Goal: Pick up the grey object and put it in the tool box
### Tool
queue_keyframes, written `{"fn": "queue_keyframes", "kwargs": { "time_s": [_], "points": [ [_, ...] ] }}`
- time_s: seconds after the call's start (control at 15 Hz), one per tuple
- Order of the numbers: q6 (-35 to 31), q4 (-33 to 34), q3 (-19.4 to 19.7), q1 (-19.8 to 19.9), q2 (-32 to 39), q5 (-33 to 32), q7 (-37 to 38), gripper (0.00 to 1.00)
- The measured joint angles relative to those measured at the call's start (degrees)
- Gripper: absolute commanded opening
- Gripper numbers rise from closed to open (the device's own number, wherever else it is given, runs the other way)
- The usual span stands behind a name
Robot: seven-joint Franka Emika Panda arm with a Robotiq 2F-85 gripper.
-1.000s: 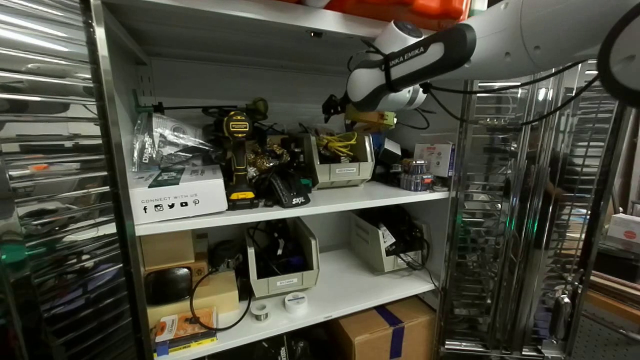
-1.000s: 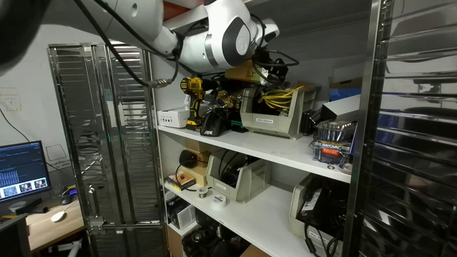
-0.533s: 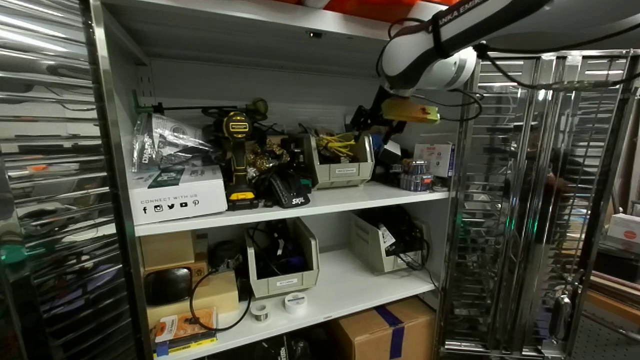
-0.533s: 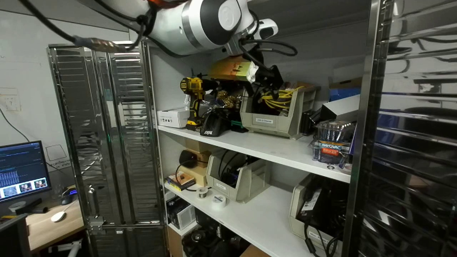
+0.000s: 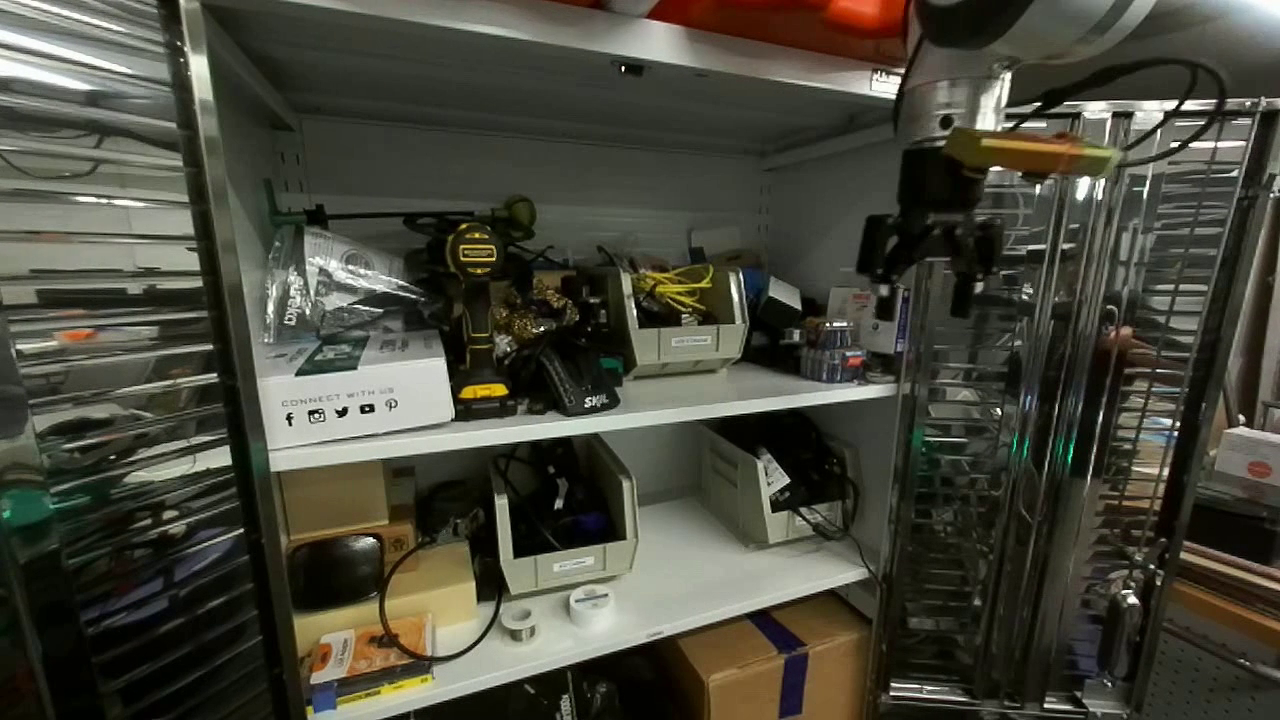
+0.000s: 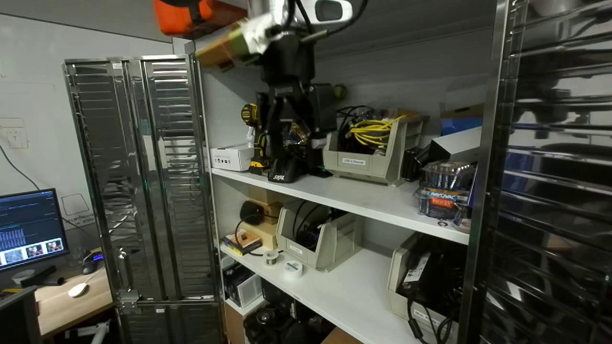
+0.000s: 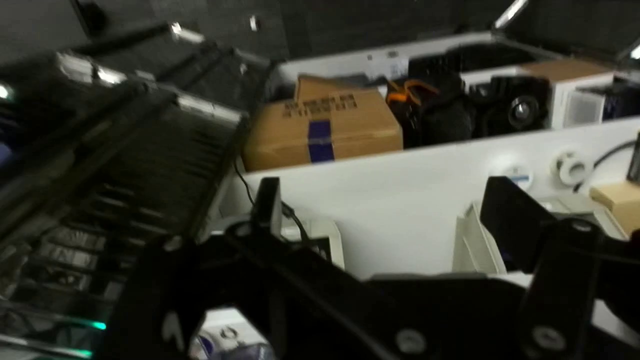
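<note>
Because its jaws stand wide apart around nothing, the gripper [image 7: 385, 210], pointing down, looks readied to grasp from above. I cannot identify the grey object or the tool box. The upper bin [image 5: 690, 358] presumably keeps yellow cables [image 5: 678, 288] from spreading over the shelf [image 5: 720, 393].

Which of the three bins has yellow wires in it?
The bin on the same shelf as the drill: yellow cable is heaped in it. The two bins below show no yellow.
</note>
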State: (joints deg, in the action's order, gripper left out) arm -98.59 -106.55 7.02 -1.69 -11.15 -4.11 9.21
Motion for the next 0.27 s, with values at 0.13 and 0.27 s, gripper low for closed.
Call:
{"fn": "queue_keyframes", "kwargs": {
  "time_s": [0.13, 0.27],
  "points": [
    [10.8, -0.2, -0.1, 1.6, -3.6, -0.1, -2.2, 1.0],
    [11.8, -0.3, -0.2, 2.4, -4.8, -0.1, -2.7, 1.0]
  ]
}}
